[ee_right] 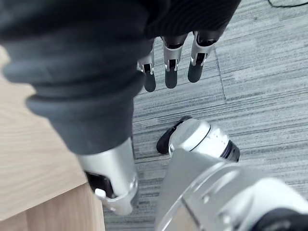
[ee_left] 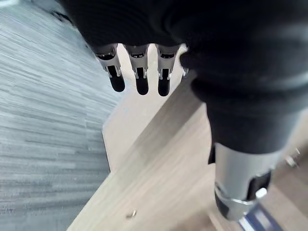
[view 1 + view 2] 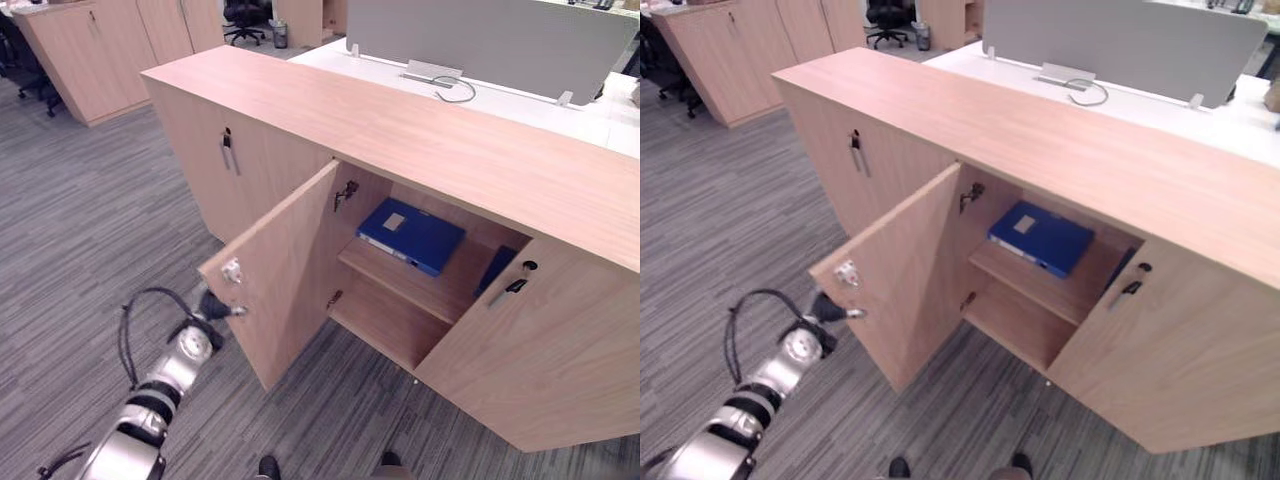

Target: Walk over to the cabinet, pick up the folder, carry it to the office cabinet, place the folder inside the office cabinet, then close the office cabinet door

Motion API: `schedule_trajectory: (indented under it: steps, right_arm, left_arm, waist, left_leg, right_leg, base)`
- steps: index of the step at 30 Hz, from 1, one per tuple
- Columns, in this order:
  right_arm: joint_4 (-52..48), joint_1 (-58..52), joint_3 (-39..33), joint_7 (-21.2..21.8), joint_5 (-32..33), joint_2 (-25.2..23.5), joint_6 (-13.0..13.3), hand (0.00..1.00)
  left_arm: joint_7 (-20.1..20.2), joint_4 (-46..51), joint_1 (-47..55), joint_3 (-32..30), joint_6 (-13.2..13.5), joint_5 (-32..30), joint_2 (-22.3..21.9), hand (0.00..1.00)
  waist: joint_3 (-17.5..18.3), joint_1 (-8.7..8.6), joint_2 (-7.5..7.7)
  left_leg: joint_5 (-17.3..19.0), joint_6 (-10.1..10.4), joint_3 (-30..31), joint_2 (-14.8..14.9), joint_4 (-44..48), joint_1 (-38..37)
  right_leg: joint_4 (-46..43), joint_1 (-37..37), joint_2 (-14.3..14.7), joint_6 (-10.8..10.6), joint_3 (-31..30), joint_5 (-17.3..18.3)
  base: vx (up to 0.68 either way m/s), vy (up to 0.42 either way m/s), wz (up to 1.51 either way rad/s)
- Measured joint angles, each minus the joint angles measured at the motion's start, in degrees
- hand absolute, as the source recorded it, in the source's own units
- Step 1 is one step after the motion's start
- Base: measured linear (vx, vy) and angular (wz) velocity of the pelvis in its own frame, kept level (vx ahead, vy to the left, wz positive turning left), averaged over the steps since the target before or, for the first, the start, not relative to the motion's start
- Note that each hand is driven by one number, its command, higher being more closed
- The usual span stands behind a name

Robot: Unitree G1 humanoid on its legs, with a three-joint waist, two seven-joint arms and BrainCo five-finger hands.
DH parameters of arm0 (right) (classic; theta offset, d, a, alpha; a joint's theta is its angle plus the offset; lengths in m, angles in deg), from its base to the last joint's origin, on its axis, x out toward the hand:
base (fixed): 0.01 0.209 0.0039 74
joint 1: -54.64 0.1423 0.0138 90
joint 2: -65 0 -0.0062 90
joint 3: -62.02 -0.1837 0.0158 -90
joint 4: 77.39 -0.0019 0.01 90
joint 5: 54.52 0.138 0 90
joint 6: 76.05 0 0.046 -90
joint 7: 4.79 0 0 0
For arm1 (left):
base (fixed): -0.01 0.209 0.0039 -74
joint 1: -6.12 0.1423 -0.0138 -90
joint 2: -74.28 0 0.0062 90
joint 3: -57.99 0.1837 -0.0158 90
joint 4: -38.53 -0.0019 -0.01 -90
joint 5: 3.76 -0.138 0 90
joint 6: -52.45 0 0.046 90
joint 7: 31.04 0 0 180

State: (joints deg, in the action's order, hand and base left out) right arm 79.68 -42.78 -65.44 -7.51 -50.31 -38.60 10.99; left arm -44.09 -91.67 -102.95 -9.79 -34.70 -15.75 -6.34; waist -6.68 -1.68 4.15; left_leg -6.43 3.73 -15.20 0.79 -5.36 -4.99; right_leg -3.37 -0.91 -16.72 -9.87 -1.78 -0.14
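Holding the straight-fingered left hand (image 3: 212, 306) at the ajar office cabinet door (image 3: 285, 270), likely for pushing it shut over the shelved blue folder (image 3: 410, 235), right hand (image 1: 171, 72) hanging slack-fingered.

Grey striped carpet (image 3: 90, 220) covered the floor. Light-wood cupboards (image 3: 100, 50) stood at the far left, with a black office chair (image 3: 245, 15) and a small bin (image 3: 280, 35) beyond them. Farther back, a white desk surface (image 3: 500, 95) carried a grey partition screen (image 3: 490, 40) and a looped cable (image 3: 455, 90), all evenly lit.
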Motion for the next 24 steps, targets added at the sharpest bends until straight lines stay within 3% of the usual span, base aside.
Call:
schedule_trajectory:
  steps: [2, 3, 4, 5, 6, 8, 9, 11, 14, 18, 24]
  right_arm:
    - [-0.1, 1.1, 3.0, -0.1, -1.0, 0.0, 0.0, 0.00]
    - [-0.1, 1.5, 3.7, 0.0, -1.0, 0.0, 0.0, 0.00]
    - [-0.1, 2.6, 4.6, 0.0, -1.2, 0.0, -0.2, 0.00]
    - [-0.1, 3.8, 6.3, 0.1, -1.5, 0.1, -0.1, 0.00]
    - [-0.1, 4.3, 7.0, 0.1, -2.1, 0.1, -0.1, 0.00]
    - [-0.1, 5.5, 8.5, 0.1, -3.5, 0.5, -0.1, 0.00]
    - [-0.1, 5.6, 9.2, 0.1, -4.2, 1.1, -0.1, 0.00]
    - [0.1, 4.7, 10.0, 0.1, -5.5, 1.6, -0.2, 0.00]
    - [0.1, 2.7, 9.9, 0.1, -5.7, 1.6, -0.4, 0.00]
    - [0.2, 1.2, 9.0, 0.1, -5.7, 1.5, -0.5, 0.00]
    - [0.1, 1.0, 7.6, 0.1, -5.0, 0.7, -0.4, 0.00]
  left_arm:
    - [1.4, 4.6, 5.0, 2.2, 3.8, 0.2, -2.8, 0.00]
    - [1.9, 5.6, 6.0, 2.9, 4.7, 0.4, -3.4, 0.00]
    - [3.0, 7.6, 7.8, 4.2, 5.9, 1.0, -4.4, 0.00]
    - [4.1, 8.4, 8.9, 5.4, 6.2, 2.0, -5.1, 0.00]
    - [5.0, 8.2, 9.2, 6.2, 6.1, 2.9, -5.2, 0.00]
    - [8.9, 8.1, 10.0, 9.8, 5.9, 5.0, -5.2, 0.00]
    - [13.3, 8.1, 10.8, 14.0, 5.9, 7.0, -5.7, 0.00]
    - [14.4, 8.1, 11.3, 13.6, 6.1, 10.9, -9.5, 0.00]
    - [20.9, 9.3, 14.0, 15.7, 6.6, 17.8, -10.5, 0.00]
    - [21.6, 9.2, 17.7, 12.6, 5.4, 21.7, -13.3, 0.00]
    - [18.8, 1.0, 18.8, -2.9, 4.3, 22.1, -15.7, 0.00]
  waist:
    - [0.3, 1.07, 0.08]
    - [0.3, 1.32, 0.04]
    - [0.4, 1.47, -0.19]
    - [0.7, 1.67, -0.27]
    - [0.8, 1.71, -0.43]
    - [1.0, 1.41, -0.22]
    - [1.1, 0.94, -0.20]
    - [1.2, 0.56, -0.03]
    - [1.6, -1.29, -0.51]
    - [2.2, -1.78, -1.87]
    - [3.8, -3.28, -3.60]
  left_leg:
    - [0.5, -0.2, -2.2, -0.2, 0.0, -1.0]
    - [0.6, -0.2, -2.9, 0.0, 0.0, -1.3]
    - [0.9, 0.2, -4.0, 0.9, 0.0, -1.6]
    - [1.1, 0.4, -5.5, 1.9, 0.0, -1.9]
    - [1.2, 0.6, -6.4, 2.4, 0.0, -2.0]
    - [1.4, 0.9, -8.4, 3.2, 0.0, -2.1]
    - [1.7, 1.3, -9.9, 3.4, 0.0, -2.2]
    - [2.1, 1.8, -11.1, 3.6, 0.0, -2.8]
    - [3.2, 3.3, -12.3, 4.4, 0.1, -4.4]
    - [3.6, 4.8, -12.2, 7.2, 0.3, -4.1]
    - [4.9, 8.0, -14.2, 13.6, 2.7, -4.6]
  right_leg:
    - [0.4, -0.2, -0.9, 1.2, 2.4, -0.5]
    - [0.4, -0.2, -1.4, 2.9, 4.7, -0.9]
    - [0.4, -0.5, -1.8, 7.0, 9.8, -1.2]
    - [0.8, -0.7, -1.9, 9.8, 14.3, -1.2]
    - [1.2, -0.9, -1.9, 10.0, 15.6, -1.2]
    - [2.3, -1.9, -1.4, 9.9, 16.4, -1.3]
    - [3.1, -2.3, -1.2, 8.7, 16.3, -2.0]
    - [3.4, -2.6, -1.2, 7.0, 16.2, -3.5]
    - [2.7, -2.4, -1.0, 4.0, 16.4, -7.9]
    - [2.9, -3.0, 1.8, 3.7, 17.2, -8.2]
    - [2.6, -2.9, 7.9, 4.9, 17.1, -5.7]
  base:
    - [-0.06, 0.072, -0.49]
    - [-0.04, 0.043, -0.54]
    - [-0.05, 0.026, -0.68]
    - [-0.05, -0.005, -0.76]
    - [-0.07, -0.030, -0.90]
    - [-0.07, -0.043, -0.81]
    - [-0.03, -0.042, -0.60]
    - [0.01, -0.034, -0.49]
    - [0.06, -0.044, -0.27]
    - [0.09, -0.097, -0.12]
    - [0.09, -0.110, -0.18]
